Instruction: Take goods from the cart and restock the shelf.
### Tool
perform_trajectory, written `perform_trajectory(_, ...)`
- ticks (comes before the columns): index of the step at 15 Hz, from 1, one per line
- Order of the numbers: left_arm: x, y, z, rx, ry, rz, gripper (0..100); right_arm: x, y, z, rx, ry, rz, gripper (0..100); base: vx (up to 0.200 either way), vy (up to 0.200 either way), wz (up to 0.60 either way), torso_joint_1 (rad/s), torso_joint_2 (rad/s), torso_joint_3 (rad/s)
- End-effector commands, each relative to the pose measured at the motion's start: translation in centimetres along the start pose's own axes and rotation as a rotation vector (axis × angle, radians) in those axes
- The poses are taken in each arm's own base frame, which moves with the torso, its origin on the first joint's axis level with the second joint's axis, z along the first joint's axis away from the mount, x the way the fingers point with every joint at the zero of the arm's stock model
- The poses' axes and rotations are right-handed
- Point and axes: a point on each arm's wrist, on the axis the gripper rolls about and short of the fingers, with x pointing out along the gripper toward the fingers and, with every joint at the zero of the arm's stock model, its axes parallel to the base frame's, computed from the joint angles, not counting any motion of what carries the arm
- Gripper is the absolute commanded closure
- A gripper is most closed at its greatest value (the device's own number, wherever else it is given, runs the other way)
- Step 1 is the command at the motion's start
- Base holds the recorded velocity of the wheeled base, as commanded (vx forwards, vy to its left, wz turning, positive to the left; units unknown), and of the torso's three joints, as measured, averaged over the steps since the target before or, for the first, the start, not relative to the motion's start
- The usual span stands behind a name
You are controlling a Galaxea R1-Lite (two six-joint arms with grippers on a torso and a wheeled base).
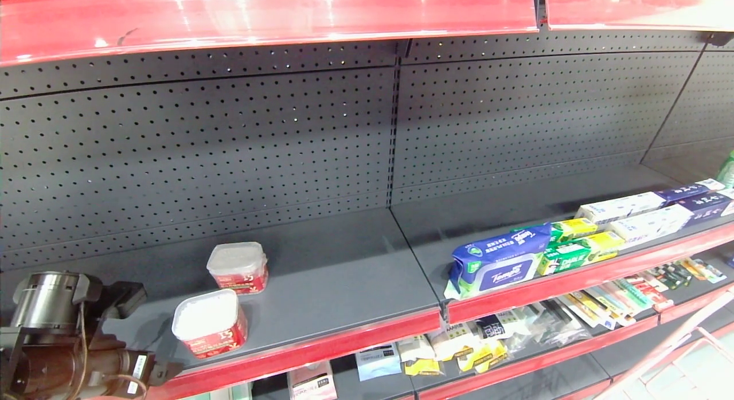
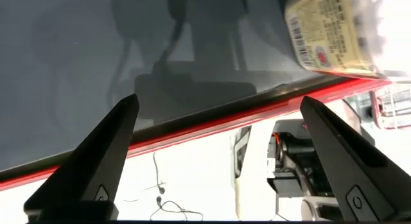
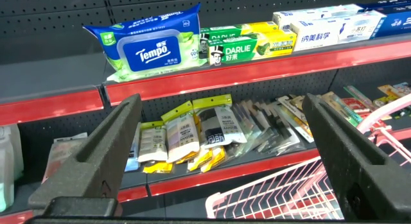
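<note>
**First onlooker:** Hovering spread and empty at the red front edge of the shelf [image 1: 344, 274], the left fingers [image 2: 96, 166] sit just beside the front tub [image 1: 210, 322]. The rear tub [image 1: 238, 267] stands upright behind it, near the shelf's left end.

**Second onlooker:** And the next item?

**First onlooker:** It should come from the pink cart [image 3: 276, 192], low before the shelf's right part. The right fingers [image 3: 96, 160], also spread with nothing between them, look the nearer pair, with the cart below them. I cannot make out its load.

**Second onlooker:** Obstacles?

**First onlooker:** A wipes pack [image 3: 151, 47] and toothpaste boxes [image 3: 247, 47] line the front edge there, and packets [image 3: 192, 131] lie just under them.
</note>
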Motion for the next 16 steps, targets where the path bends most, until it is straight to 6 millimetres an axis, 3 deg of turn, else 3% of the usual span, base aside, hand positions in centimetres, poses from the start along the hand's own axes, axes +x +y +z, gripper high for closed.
perform_trajectory(1,0.2,-0.1,-0.1,0.000,0.007,-0.020,0,0.0,0.0,0.0,0.000,0.001,0.001,0,0.000,0.000,0.00,0.000,0.00,0.000)
perform_trajectory(16,0.7,0.0,1.0,0.001,-0.016,-0.056,0,0.0,0.0,0.0,0.000,0.001,0.001,0,0.000,0.000,0.00,0.000,0.00,0.000)
